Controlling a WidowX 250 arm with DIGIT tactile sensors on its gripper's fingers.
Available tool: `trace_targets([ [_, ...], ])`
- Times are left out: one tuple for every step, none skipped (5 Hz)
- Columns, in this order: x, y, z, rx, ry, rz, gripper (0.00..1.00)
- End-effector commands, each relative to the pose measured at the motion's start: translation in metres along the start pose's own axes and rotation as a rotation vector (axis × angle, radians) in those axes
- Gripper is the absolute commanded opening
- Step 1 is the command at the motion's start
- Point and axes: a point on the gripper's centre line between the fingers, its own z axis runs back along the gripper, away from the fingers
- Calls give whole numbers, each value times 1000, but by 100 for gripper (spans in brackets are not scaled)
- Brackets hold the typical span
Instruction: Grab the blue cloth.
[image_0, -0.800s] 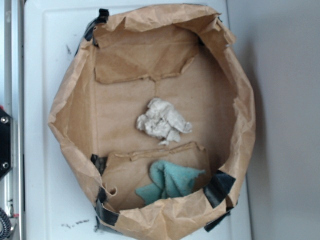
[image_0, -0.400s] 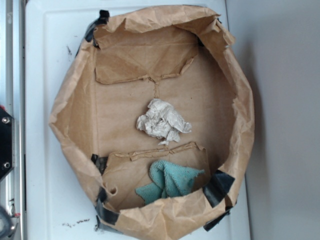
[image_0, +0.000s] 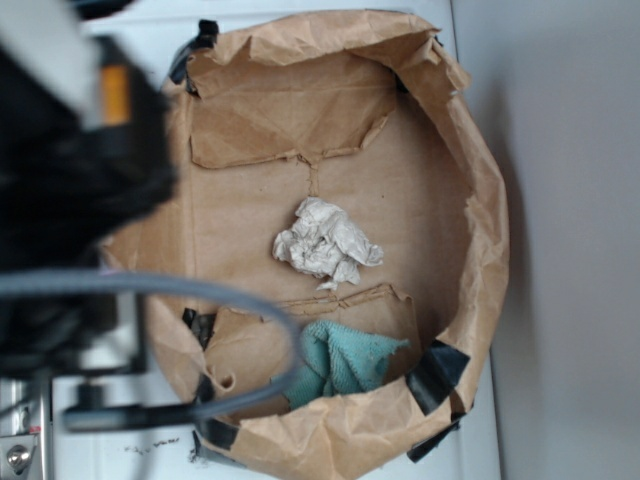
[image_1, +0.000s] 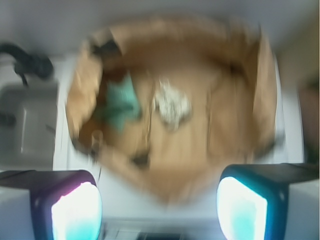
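The blue cloth (image_0: 350, 360) is a small teal fuzzy rag lying crumpled at the near edge inside a brown paper basin (image_0: 490, 250). In the blurred wrist view the blue cloth (image_1: 119, 102) shows left of centre inside the basin (image_1: 265, 90). My gripper (image_1: 160, 210) is open, its two fingers wide apart with nothing between them, high above and outside the basin's rim. My black arm (image_0: 70, 200) fills the left of the exterior view, out of focus, with a grey cable (image_0: 200, 290) looping in front of the cloth's left edge.
An off-white crumpled paper wad (image_0: 325, 242) lies in the middle of the basin, also visible from the wrist as a wad (image_1: 172, 102) right of the cloth. Black tape patches (image_0: 437, 375) hold the basin's walls. It stands on a white surface (image_0: 150, 460).
My arm has swung into the exterior view from the left, covering the basin's left side. The cloth and the paper wad have not moved.
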Motion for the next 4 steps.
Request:
trace_targets([
  [53,4,-38,-5,-167,-468,100],
  [46,3,-80,17,-155,-611,100],
  [35,8,-115,19,-101,-693,100],
  [25,3,-149,36,-42,-746,100],
])
